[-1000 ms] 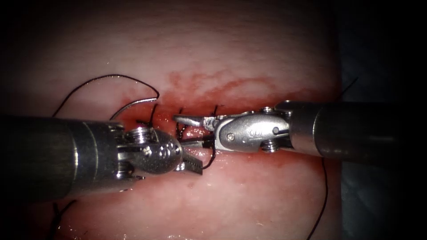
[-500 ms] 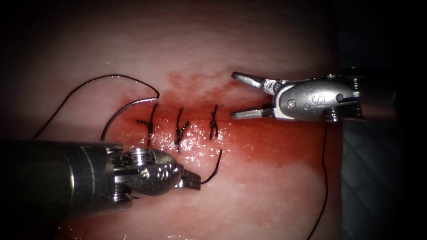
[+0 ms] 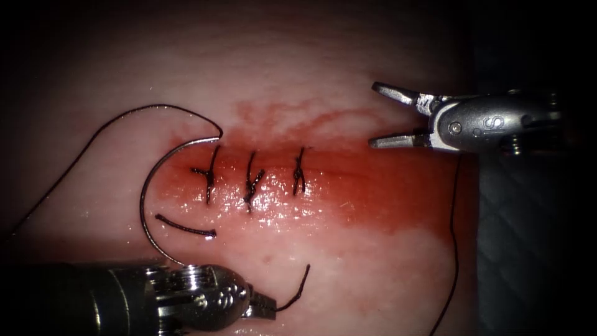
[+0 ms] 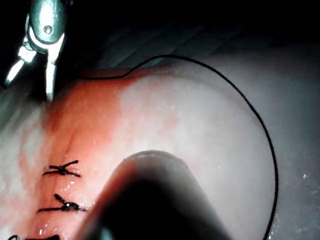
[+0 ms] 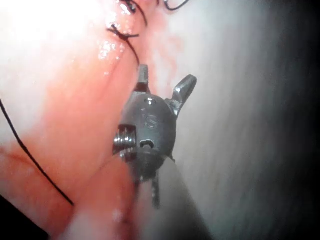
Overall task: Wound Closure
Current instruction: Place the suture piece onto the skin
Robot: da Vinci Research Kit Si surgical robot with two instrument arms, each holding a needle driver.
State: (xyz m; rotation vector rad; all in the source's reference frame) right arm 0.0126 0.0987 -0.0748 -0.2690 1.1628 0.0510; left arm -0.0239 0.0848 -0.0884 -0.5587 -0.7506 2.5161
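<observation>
The lower end of the needle [image 3: 144, 205] is hidden behind the left gripper [image 3: 264, 308]. The gripper's shaft is cut off by the endoscope view's edge. The thread [image 3: 453, 249] is cut off at that view's lower edge. In the left wrist view, the third stitch [image 4: 30, 237] is cropped.

The left arm's tool [image 3: 264, 306] lies low, below the row of stitches [image 3: 252, 179], jaws closed on a short cut end of thread [image 3: 297, 291]. The right arm's tool [image 3: 388, 117] hangs to the right of the stitches, jaws spread wide, holding nothing.
</observation>
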